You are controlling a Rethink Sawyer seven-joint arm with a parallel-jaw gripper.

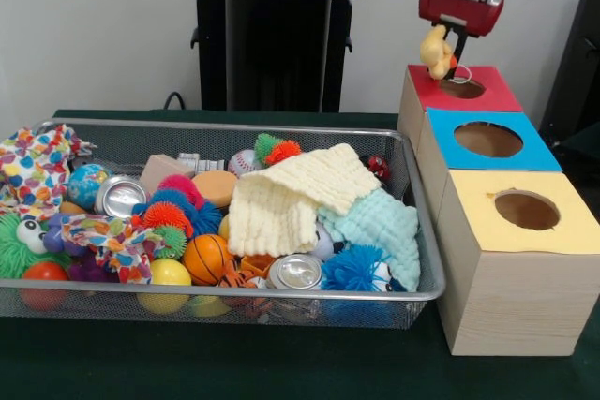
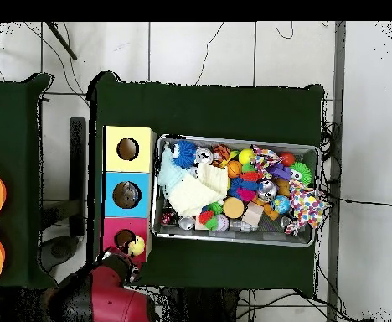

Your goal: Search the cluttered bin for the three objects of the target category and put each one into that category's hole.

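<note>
The hand [image 1: 448, 51] is clamped on a yellow toy [image 1: 434, 50] above the red box's hole [image 1: 461, 89], at the desk's edge nearest the robot; the bin [image 1: 281, 127] sits mid-desk, full of clutter.

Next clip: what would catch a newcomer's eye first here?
Probably the gripper holding a small yellow toy just above the hole of the red-topped box, the box farthest from the front camera. Next, the bin beside the boxes, crammed with bright balls, cans and cloths, a pale yellow cloth draped on top.
</note>
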